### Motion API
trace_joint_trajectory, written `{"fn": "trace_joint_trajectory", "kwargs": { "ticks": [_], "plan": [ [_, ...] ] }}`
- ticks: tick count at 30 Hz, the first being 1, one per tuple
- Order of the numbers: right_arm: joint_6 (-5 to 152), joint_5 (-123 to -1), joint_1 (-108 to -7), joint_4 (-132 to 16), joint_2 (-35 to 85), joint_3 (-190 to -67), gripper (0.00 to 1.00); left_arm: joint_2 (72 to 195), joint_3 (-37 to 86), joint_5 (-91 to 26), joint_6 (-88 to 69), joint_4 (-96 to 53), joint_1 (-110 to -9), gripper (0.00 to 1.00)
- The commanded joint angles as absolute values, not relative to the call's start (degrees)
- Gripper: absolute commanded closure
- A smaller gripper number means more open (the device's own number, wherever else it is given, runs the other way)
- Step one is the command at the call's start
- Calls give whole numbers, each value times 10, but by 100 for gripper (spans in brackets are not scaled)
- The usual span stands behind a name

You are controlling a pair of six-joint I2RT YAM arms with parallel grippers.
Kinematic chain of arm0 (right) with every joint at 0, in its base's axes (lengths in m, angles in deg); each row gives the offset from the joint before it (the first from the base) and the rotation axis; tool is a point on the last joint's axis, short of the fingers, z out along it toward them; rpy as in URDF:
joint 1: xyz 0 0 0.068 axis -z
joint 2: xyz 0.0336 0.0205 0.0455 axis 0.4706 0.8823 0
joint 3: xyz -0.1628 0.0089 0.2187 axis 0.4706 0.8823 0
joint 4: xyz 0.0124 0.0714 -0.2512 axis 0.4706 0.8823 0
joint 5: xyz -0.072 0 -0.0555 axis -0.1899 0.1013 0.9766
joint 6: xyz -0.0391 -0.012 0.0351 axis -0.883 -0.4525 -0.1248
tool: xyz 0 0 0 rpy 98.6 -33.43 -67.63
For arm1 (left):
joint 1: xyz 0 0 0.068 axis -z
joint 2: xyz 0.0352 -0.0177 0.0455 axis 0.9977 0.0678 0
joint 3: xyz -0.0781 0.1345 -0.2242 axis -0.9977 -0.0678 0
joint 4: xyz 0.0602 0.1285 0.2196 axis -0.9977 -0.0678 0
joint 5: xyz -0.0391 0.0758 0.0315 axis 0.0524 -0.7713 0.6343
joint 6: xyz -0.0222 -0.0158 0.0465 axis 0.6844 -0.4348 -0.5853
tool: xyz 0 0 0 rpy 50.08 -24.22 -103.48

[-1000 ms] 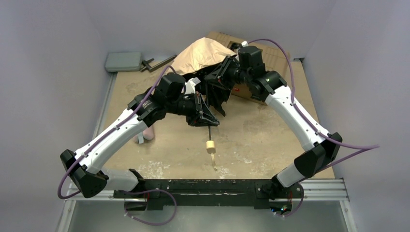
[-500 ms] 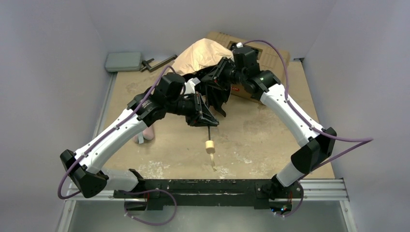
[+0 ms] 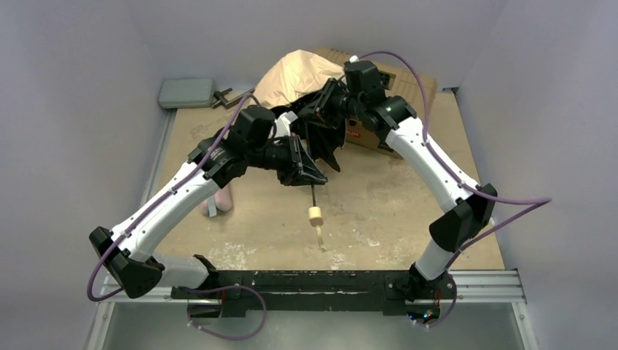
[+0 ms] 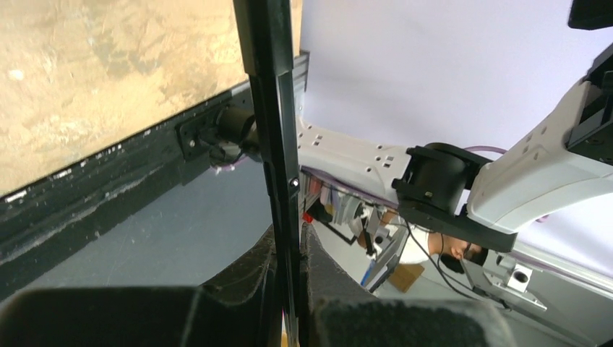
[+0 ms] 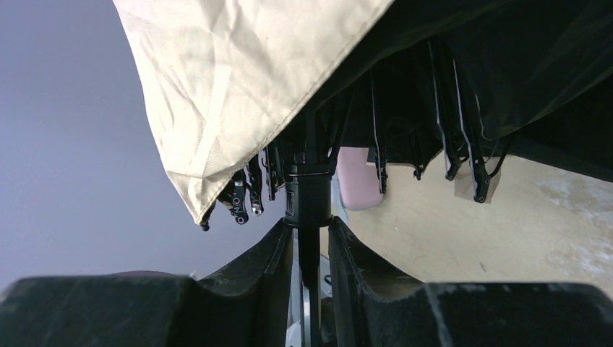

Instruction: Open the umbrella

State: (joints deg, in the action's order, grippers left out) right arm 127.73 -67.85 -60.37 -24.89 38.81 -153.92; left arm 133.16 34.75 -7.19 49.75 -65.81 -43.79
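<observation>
The umbrella (image 3: 295,73) is partly spread, its beige fabric bunched at the back of the table over black ribs (image 5: 448,130). Its thin black shaft (image 4: 271,108) runs toward me and ends in a cream knob (image 3: 315,215) hanging above the table. My left gripper (image 3: 312,179) (image 4: 289,249) is shut on the shaft a little above the knob. My right gripper (image 3: 324,109) (image 5: 311,231) is closed round the shaft under the canopy, fingertips against the underside of the black runner sleeve (image 5: 307,195).
A pink pouch (image 3: 222,198) lies on the table under my left forearm. At the back left are a grey flat case (image 3: 186,92) and a black clamp (image 3: 235,95). A cardboard box (image 3: 408,82) stands behind my right arm. A black rail (image 3: 313,281) lines the near edge.
My right gripper has slid up the shaft toward the back left, carrying the runner and canopy farther back. The left gripper and knob have shifted slightly away from me.
</observation>
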Motion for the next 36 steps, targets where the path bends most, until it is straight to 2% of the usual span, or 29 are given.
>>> {"fn": "trace_joint_trajectory", "kwargs": {
  "ticks": [1,6,10,16,24,32,36],
  "plan": [
    [1257,-637,-581,-272,445,-1664,77,1315,422,-16,411,-644,-429,100],
    [1259,-603,-576,-271,490,-1780,81,1318,460,-1,381,-681,-424,100],
    [1273,-568,-570,-289,503,-1816,81,1320,471,8,373,-687,-421,100],
    [1291,-539,-550,-364,509,-1839,77,1333,493,23,351,-713,-405,100],
    [1330,-502,-486,-463,582,-1993,72,1361,547,13,292,-802,-383,100],
    [1336,-465,-452,-577,579,-1978,68,1358,551,-26,270,-850,-380,100],
    [1351,-447,-437,-621,601,-2010,66,1364,543,-21,257,-872,-379,100]
  ]
}}
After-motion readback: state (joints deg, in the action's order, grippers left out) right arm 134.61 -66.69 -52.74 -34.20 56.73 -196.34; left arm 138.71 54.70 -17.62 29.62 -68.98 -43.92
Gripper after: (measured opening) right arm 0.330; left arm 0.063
